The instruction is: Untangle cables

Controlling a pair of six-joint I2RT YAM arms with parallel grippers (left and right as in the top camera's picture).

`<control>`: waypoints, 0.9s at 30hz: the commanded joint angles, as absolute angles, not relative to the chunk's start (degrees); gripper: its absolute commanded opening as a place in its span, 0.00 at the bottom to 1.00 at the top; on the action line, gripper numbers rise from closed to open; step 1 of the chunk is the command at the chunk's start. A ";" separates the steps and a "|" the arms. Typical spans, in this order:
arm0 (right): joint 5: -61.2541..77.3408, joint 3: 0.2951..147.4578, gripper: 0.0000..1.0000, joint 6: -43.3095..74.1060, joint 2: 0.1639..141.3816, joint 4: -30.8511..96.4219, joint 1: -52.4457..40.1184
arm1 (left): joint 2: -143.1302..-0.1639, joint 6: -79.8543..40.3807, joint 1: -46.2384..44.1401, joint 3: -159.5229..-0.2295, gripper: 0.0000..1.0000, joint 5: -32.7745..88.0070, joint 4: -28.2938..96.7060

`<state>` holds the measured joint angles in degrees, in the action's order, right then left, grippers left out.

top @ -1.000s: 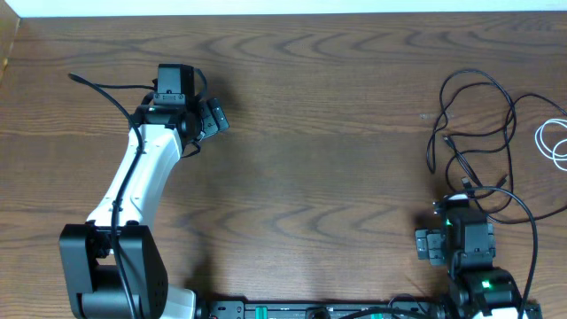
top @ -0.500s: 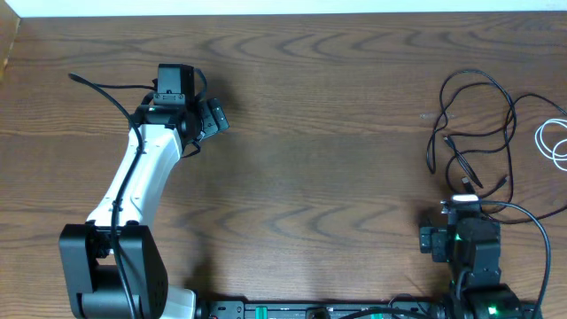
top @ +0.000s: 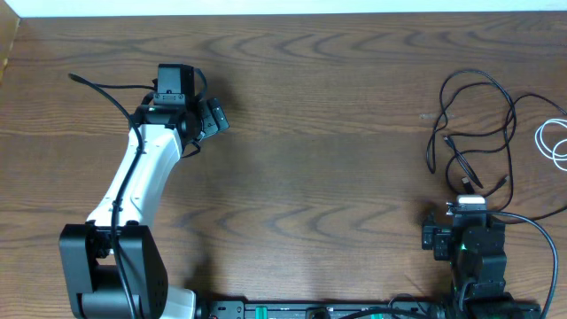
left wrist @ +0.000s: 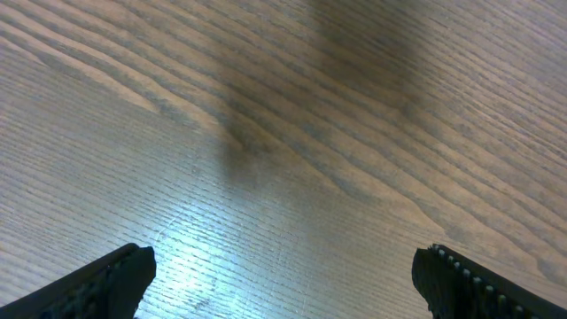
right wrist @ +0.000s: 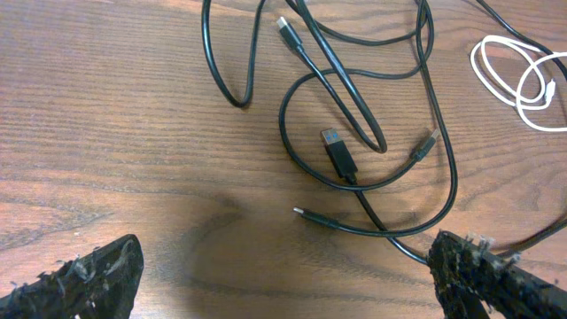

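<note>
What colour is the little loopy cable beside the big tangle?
White. The thin looped white cable shows best in the right wrist view.

Looped black cable (right wrist: 338, 152), coiled white cable (right wrist: 474, 55) beside

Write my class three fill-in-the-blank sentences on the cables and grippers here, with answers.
1. The left gripper and the right gripper both have jaws standing ___.
2. The black cable lies in front of the ___ gripper.
3. In the overhead view, the white cable lies at the ___ edge of the table.
Answers: open; right; right
</note>
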<state>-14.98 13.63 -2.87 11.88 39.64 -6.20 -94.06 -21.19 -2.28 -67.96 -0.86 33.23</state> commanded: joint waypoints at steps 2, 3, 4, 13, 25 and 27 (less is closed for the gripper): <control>-15.44 13.39 0.99 -2.17 11.62 39.68 -6.46 | -94.21 -21.71 -2.04 -68.47 0.98 -2.00 33.41; -15.44 13.39 0.99 -2.17 11.62 39.66 -6.46 | -94.21 -21.71 -2.04 -68.47 0.98 -2.00 33.41; -15.44 13.39 0.99 -2.17 11.62 39.66 -6.46 | -94.21 -21.71 -2.07 -68.47 0.98 -2.00 33.41; -16.36 13.39 0.99 -3.03 11.62 39.68 -5.21 | -94.21 -21.71 -2.07 -68.47 0.98 -2.00 33.41; -5.80 13.39 0.99 -2.61 11.62 1.45 -3.62 | -94.21 -21.71 -2.04 -68.47 0.98 -2.00 33.41; -5.19 13.39 0.99 -2.61 11.62 -6.79 -3.62 | -94.21 -21.71 -2.04 -68.47 0.98 -2.00 33.41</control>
<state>-9.41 13.04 -2.92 11.88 -2.66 -3.81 -94.06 -21.21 -2.28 -67.94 -0.89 33.21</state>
